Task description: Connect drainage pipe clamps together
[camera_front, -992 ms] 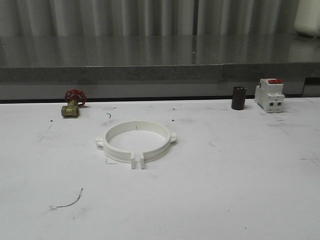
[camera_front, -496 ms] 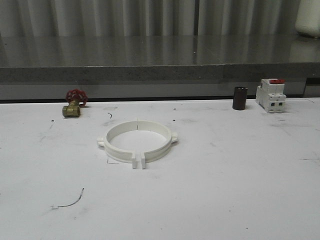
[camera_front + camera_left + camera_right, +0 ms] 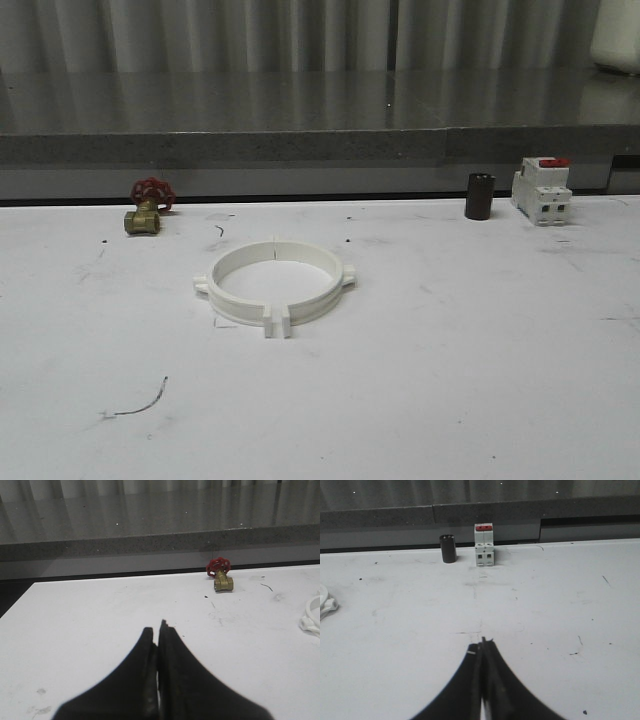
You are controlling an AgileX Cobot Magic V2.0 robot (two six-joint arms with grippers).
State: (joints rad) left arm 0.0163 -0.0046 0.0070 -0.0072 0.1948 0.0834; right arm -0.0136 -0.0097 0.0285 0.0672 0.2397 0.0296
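On the white table, mid-front, the 2 drainage pipe clamps sit unmoved as a joined ring, so the task looks complete, with the left gripper and right gripper pinched closed, empty.

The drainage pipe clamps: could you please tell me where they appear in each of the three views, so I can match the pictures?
Front view: the drainage pipe clamps lie as a closed ring on the white table, left of centre.
Left wrist view: a sliver of the ring at the right edge.
Right wrist view: a tabbed piece at the left edge.
Shared landmarks: the brass valve with red handwheel; the circuit breaker.
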